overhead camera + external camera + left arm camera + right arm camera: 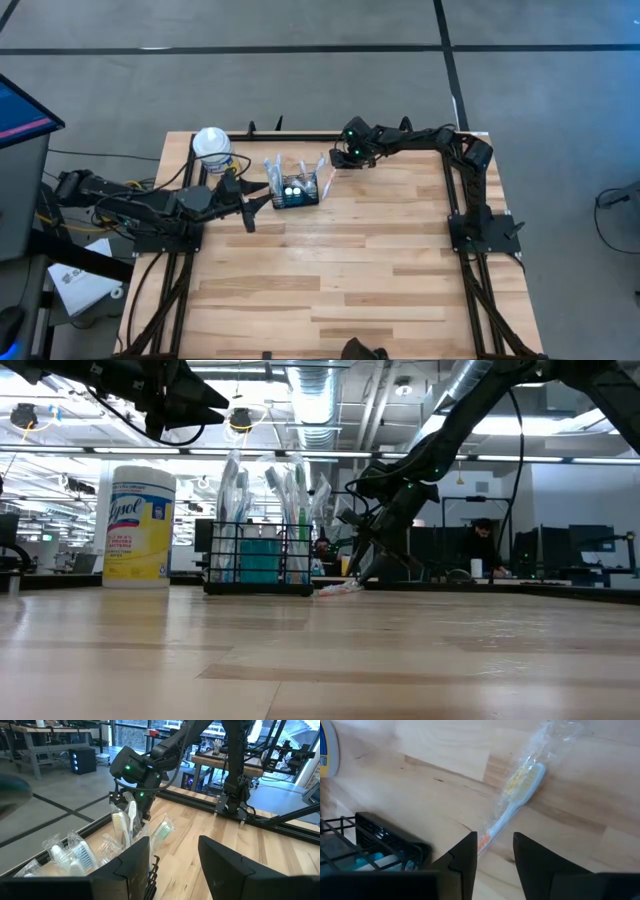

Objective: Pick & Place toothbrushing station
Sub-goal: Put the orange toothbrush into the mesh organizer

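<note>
The toothbrushing station [296,190], a small black wire-mesh caddy, stands on the wooden table at the far left with several plastic-wrapped toothbrushes [122,822] upright in it. One wrapped toothbrush [517,802] lies flat on the table just right of the caddy. My right gripper [495,852] slants down over that brush's orange handle end, open, with a finger on either side of it. My left gripper [175,847] hovers open, level, above and left of the caddy [258,560]. My right gripper's fingers [465,857] come slanting down from the far right and straddle the lying toothbrush's orange handle end [484,842]. Whether a finger touches it I cannot tell. The brush lies flat on the table.
A yellow wipes canister [212,148] with a white lid stands at the far left corner behind the caddy. The black frame rail [300,134] runs along the table's far edge. Bare wood [350,270] stretches across the middle and near side.
</note>
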Available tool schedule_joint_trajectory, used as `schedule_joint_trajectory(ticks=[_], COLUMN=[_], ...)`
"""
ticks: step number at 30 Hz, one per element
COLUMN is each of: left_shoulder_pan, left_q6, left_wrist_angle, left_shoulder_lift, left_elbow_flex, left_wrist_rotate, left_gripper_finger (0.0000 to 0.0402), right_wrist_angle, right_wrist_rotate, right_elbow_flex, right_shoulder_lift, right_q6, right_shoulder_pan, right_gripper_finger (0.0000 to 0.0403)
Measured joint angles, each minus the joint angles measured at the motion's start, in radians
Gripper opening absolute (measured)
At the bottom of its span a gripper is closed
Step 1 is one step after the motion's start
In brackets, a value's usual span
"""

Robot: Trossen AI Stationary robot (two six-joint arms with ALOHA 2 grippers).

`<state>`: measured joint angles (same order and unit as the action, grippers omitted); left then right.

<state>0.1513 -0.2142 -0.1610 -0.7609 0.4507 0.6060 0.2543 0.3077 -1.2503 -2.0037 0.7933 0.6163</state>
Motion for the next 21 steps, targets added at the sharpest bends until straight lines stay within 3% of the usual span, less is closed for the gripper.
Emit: schedule_joint_trajectory(ticks=[9,21], left_shoulder_pan=[0.000,-0.002], left_q6=[0.000,0.000], left_wrist_angle=[-0.001,-0.001], left_shoulder_lift=[0.000,0.000], left_elbow_flex=[0.000,0.000], left_wrist_rotate=[0.000,0.003], left_gripper_finger=[0.0163,0.0163], right_wrist_angle=[0.019,0.023], right_wrist_rotate=[0.009,0.008], right_elbow_flex=[-0.008,-0.008], right_shoulder_lift=[0.000,0.000], right_q6=[-0.003,-0.007], right_shoulder_pan=[-0.007,-0.014], right_gripper_finger=[0.0081,0.0078])
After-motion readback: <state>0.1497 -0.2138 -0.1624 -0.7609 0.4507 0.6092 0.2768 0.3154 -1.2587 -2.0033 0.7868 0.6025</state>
